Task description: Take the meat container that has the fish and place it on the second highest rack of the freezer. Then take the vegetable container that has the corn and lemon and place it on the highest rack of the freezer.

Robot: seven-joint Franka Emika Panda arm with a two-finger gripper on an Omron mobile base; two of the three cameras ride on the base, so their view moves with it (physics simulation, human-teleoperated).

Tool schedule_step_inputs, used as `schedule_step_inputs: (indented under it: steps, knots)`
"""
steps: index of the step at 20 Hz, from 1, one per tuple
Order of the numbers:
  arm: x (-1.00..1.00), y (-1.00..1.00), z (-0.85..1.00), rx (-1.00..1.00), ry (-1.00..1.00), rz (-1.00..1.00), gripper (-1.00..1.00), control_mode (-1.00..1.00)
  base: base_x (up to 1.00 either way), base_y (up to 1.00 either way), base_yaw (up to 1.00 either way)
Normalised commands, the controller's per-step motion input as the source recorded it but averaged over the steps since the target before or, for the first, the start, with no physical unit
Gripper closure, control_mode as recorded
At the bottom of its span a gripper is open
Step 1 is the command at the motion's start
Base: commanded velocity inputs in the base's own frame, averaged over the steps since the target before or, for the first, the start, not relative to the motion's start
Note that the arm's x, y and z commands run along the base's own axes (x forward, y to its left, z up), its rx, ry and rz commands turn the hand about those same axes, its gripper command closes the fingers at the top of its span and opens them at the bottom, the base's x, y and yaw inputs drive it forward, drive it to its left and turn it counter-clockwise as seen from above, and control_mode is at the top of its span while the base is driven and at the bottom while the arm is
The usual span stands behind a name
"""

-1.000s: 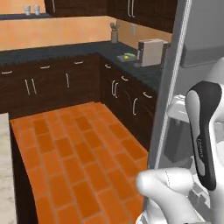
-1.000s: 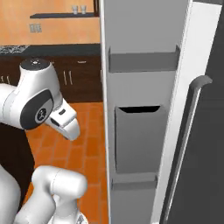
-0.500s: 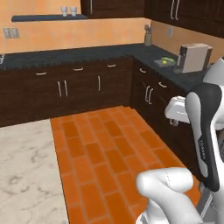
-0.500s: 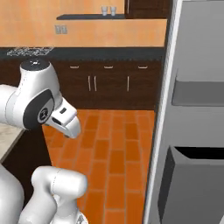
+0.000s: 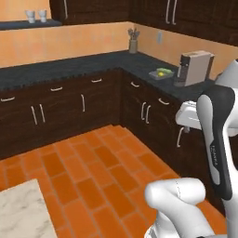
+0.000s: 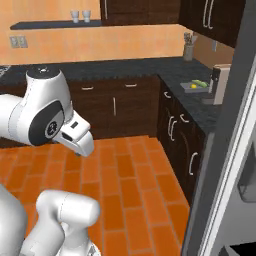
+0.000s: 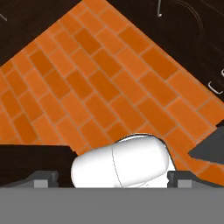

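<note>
The gripper is spread wide and holds nothing — past it lies the orange brick floor.

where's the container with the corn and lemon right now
The vegetable container sits on the dark counter along the right wall, just left of the coffee machine in the left base view.

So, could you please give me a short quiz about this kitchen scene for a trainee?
1. True or false: the dark two-finger pincer is holding a dish.
2. What stands right beside the shallow grey dish with yellow lemon and green corn? A) a boxy beige machine B) a red kettle C) a steel pot
3. Fill in: the two small pale cups stand on a dark wall ___.
Key: 1 false; 2 A; 3 shelf.
</note>
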Motion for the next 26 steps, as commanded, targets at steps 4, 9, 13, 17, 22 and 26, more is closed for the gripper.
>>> schedule_step_inputs:
  steps: [4, 9, 13, 17, 22, 26]
  knots:
    - [0.0, 0.0, 0.0, 0.0, 0.0, 0.0, -1.0, 1.0, 1.0, 0.06, -0.37]
    - [0.0, 0.0, 0.0, 0.0, 0.0, 0.0, -1.0, 1.0, 1.0, 0.1, -0.39]
    - [0.0, 0.0, 0.0, 0.0, 0.0, 0.0, -1.0, 1.0, 1.0, 0.22, -0.41]
    - [0.0, 0.0, 0.0, 0.0, 0.0, 0.0, -1.0, 1.0, 1.0, 0.37, -0.44]
    - [0.0, 0.0, 0.0, 0.0, 0.0, 0.0, -1.0, 1.0, 1.0, 0.4, -0.47]
    - [0.0, 0.0, 0.0, 0.0, 0.0, 0.0, -1.0, 1.0, 0.99, 0.42, -0.52]
